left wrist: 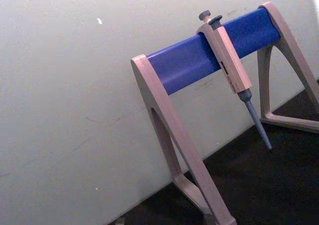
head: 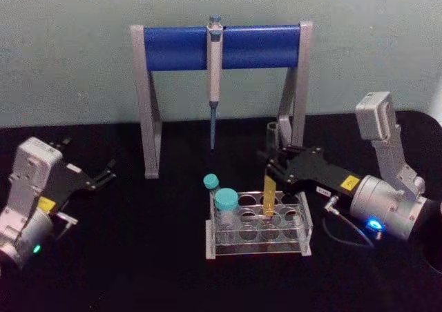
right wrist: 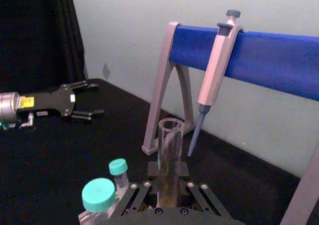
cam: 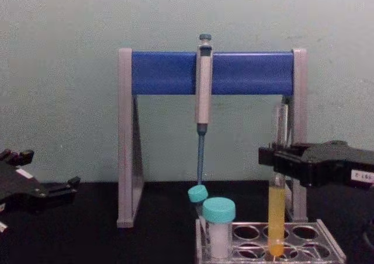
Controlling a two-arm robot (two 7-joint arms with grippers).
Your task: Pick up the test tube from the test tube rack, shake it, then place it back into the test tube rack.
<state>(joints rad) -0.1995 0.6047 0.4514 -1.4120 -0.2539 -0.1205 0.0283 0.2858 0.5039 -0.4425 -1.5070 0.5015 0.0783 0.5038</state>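
Item: black surface (head: 138, 270), carrying all that follows.

Nearest: a low clear plastic test tube rack (head: 259, 248) with rows of round holes in its top plate, set near the middle of the surface. At its left end two short teal-capped tubes are held: a wider one (head: 226, 201) in front, and a slimmer one (head: 211, 183) just behind it, tilted.

In a hole of the rack's far row, a long thin clear glass test tube (head: 269, 191) is stood upright, uncapped. Yellow liquid is seen in its lower part, and its bottom is down inside the rack.

Right tool (head: 271, 161): black, reached in from the right side above the rack. Its fingers are closed against the clear upper part of the test tube, one on each side, above the liquid. In the right wrist view the tube's open mouth is seen rising from between them.

Left tool (head: 105, 174): black, parked well apart at the left side of the surface. Its fingers are spread wide and nothing is held.

Farther back: a tall pipette stand (head: 186, 47), made of grey legs and a blue crossbar, placed behind the rack. A grey-blue pipette (head: 215, 70) is hung from the middle of the bar, tip downward and clear of the surface.

Farthest: a pale green wall (head: 69, 50).
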